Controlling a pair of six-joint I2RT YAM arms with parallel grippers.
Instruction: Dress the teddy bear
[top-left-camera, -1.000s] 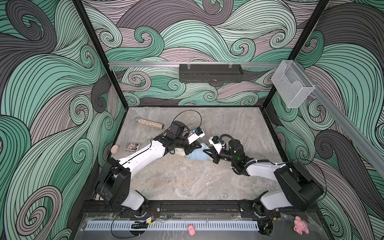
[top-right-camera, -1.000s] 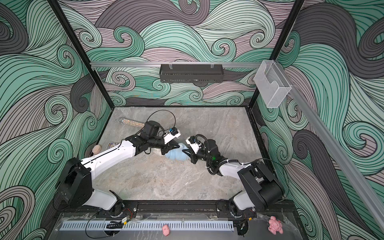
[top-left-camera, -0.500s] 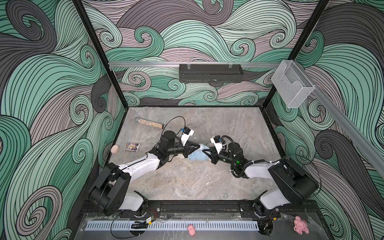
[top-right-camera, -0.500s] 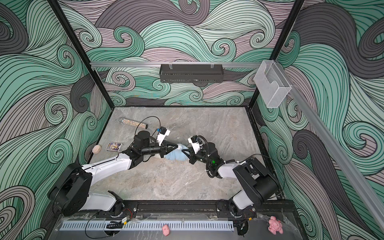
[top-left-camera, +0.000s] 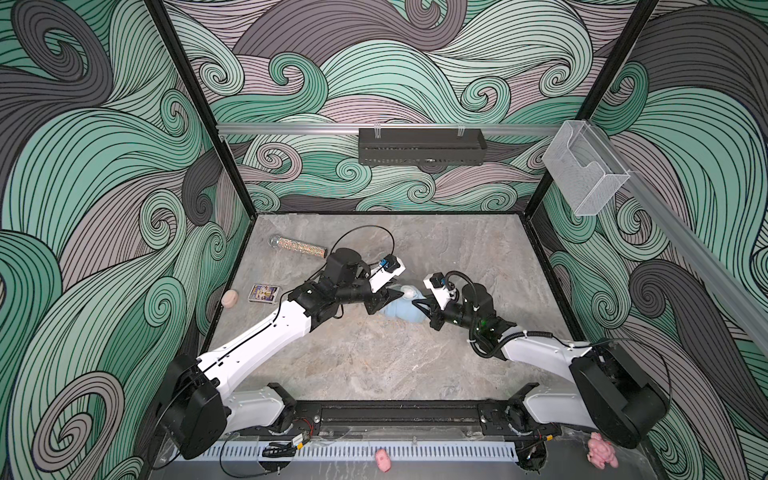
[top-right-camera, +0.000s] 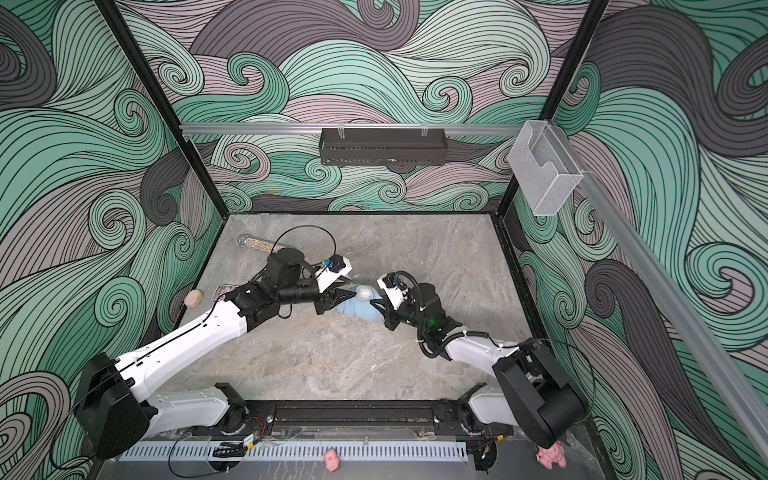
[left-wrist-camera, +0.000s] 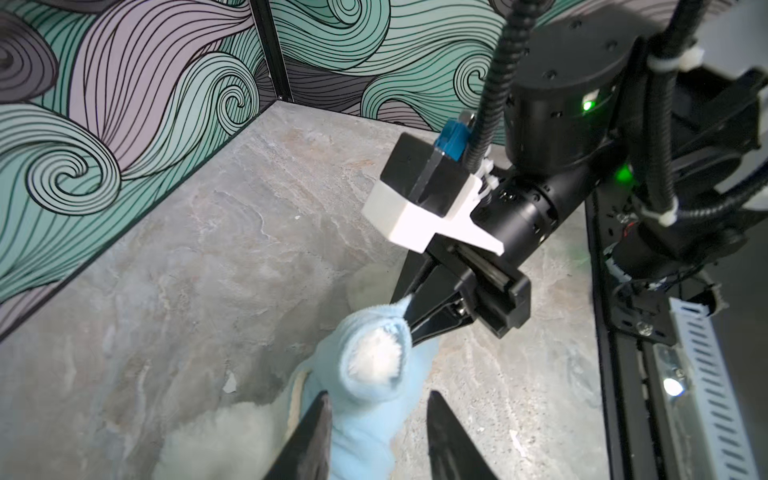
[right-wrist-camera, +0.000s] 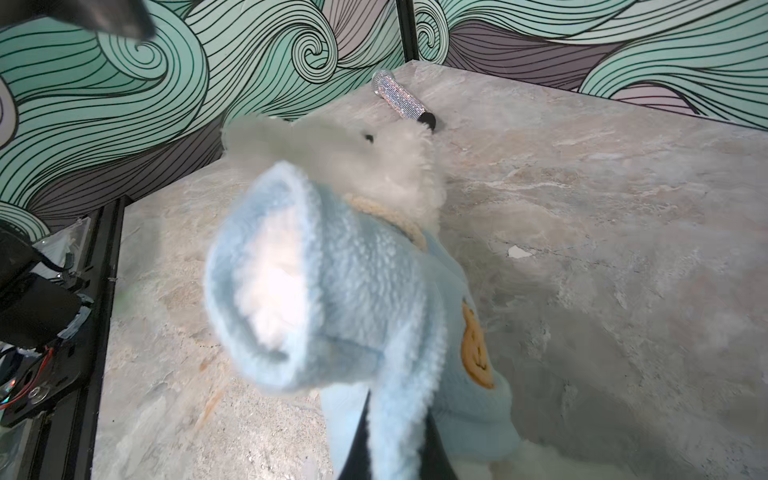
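One thin pinch on the cuff, my other jaws loose: this sleeve could slip.

My right gripper (left-wrist-camera: 409, 318) is clenched on a narrow lip of the blue fleece jacket (right-wrist-camera: 374, 270) at the cuff (left-wrist-camera: 353, 332), where the white paw (left-wrist-camera: 374, 357) of the teddy bear (right-wrist-camera: 399, 174) barely shows. With so little cloth pinched, I judge a pull may slip it free, or drag the light bear along the counter (top-left-camera: 374, 365) instead of sliding fleece up its arm. My left gripper (left-wrist-camera: 378, 395) stands released, jaws in the air above the bear's sleeve (left-wrist-camera: 361, 424) and gripping nothing, so nothing braces the bear. Lowering it to close could nip fur with fleece, or knock my right jaws. The bear lies on the counter in its jacket. Well beyond its head lies a glittery tube (right-wrist-camera: 399, 96).
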